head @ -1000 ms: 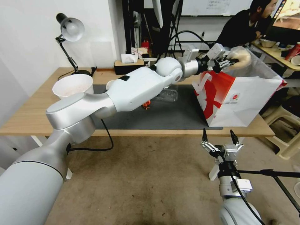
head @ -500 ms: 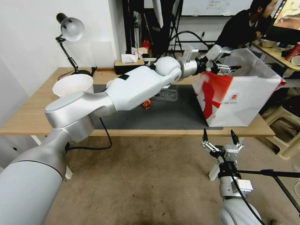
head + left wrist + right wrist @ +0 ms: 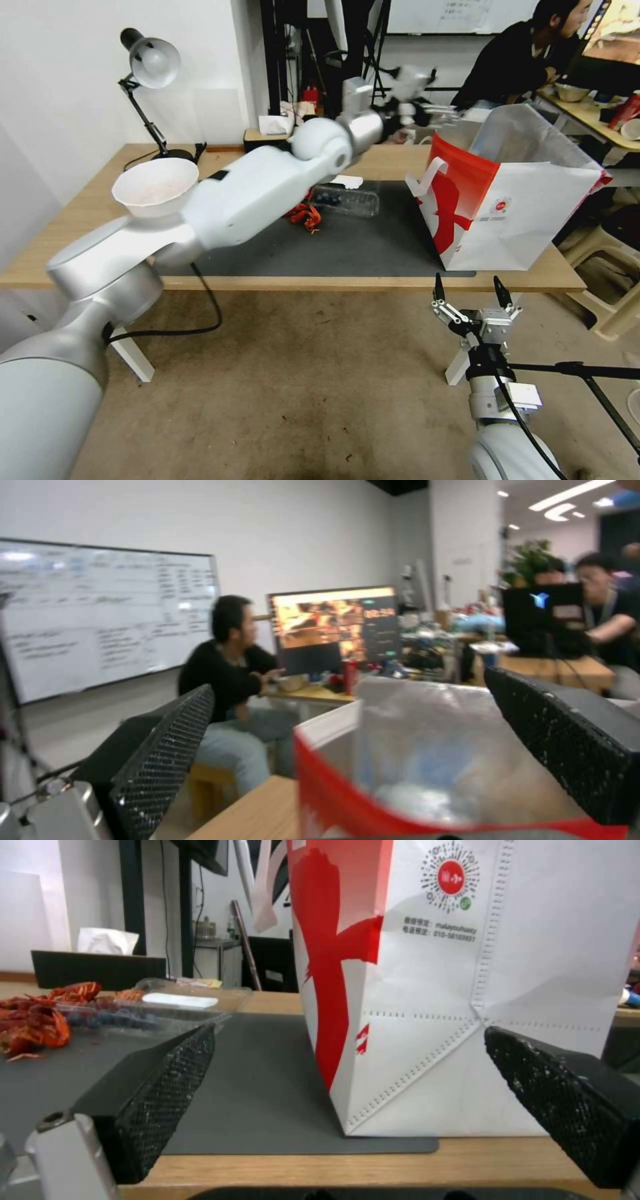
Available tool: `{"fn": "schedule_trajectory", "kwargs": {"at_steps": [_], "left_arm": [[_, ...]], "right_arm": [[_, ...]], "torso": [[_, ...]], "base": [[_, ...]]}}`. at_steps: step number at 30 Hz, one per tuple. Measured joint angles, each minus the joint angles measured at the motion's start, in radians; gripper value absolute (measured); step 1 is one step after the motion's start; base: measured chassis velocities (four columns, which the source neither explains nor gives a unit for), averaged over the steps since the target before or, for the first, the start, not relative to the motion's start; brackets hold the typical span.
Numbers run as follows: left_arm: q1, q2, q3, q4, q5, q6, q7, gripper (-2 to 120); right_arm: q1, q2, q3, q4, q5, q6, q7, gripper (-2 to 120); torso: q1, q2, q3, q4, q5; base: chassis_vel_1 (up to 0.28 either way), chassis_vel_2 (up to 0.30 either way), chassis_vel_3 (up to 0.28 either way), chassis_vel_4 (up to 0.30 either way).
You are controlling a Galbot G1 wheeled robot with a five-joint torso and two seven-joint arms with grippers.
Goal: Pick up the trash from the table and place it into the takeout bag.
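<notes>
Trash remaining on the table (image 3: 80, 247) counts as one white deep bowl (image 3: 155, 182) near the left edge, one heap of red shells (image 3: 301, 215) and one clear container (image 3: 351, 199) on the grey mat (image 3: 353, 250). One takeout bag (image 3: 513, 207) stands at the mat's right end (mouth open). The left gripper (image 3: 419, 103) hangs beside the bag's rim, fingers apart, holding nothing; a clean swing toward the shells should clear that rim. The right gripper (image 3: 468, 291) waits below the front edge, fingers spread.

Our left arm (image 3: 253, 190) wears smooth white shells between silver joints, a black cable trailing beneath. Our right gripper (image 3: 469, 297) carries black, textured fingers (image 3: 167, 1095) on a silver wrist.
</notes>
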Motion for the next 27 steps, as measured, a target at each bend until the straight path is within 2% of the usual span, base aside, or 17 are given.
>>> {"fn": "schedule_trajectory", "kwargs": {"at_steps": [7,8,11,15,16,19,24,27], "left_arm": [[0.139,0.112,-0.097,-0.103,0.003,0.006,-0.064,100],[0.139,0.112,-0.097,-0.103,0.003,0.006,-0.064,100],[0.215,0.176,-0.154,-0.158,0.018,0.009,-0.087,100],[0.257,0.211,-0.184,-0.190,0.026,0.010,-0.099,100],[0.301,0.246,-0.220,-0.220,0.039,0.010,-0.107,100],[0.390,0.292,-0.302,-0.275,0.058,0.013,-0.129,100],[0.493,0.327,-0.379,-0.325,0.083,0.017,-0.147,100],[0.601,0.352,-0.452,-0.381,0.133,0.023,-0.166,100]], "right_arm": [[-0.009,-0.001,0.001,0.006,-0.003,-0.003,0.001,100],[-0.009,-0.001,0.001,0.006,-0.003,-0.003,0.001,100],[-0.012,-0.002,0.002,0.007,-0.003,-0.004,0.001,100],[-0.012,-0.002,0.002,0.008,-0.003,-0.004,0.002,100],[-0.012,-0.003,0.002,0.007,-0.003,-0.004,0.002,100],[-0.009,-0.002,0.001,0.004,-0.003,-0.004,0.002,100],[-0.006,0.000,-0.004,0.001,-0.004,-0.004,0.001,100],[-0.006,0.000,-0.007,0.001,-0.005,-0.004,0.001,100]], "torso": [[0.000,0.000,0.000,-0.0003,0.0003],[0.000,0.000,0.000,-0.0003,0.0003],[0.000,0.000,0.000,-0.0002,0.0003],[0.000,0.000,0.000,-0.0002,0.0003],[0.000,0.000,0.000,-0.0002,0.0002],[0.000,0.000,0.000,-0.0002,0.0002],[0.000,0.000,0.000,0.0000,0.0004],[0.000,0.000,0.000,-0.0001,0.0004]], "base": [[0.000,0.000,0.000,0.000],[0.000,0.000,0.000,0.000],[0.000,0.000,0.000,0.000],[0.000,0.000,0.000,0.000],[0.000,0.000,0.000,0.000],[0.000,0.000,0.000,0.000],[0.000,0.000,0.000,0.000],[0.000,0.000,0.000,0.000]]}}
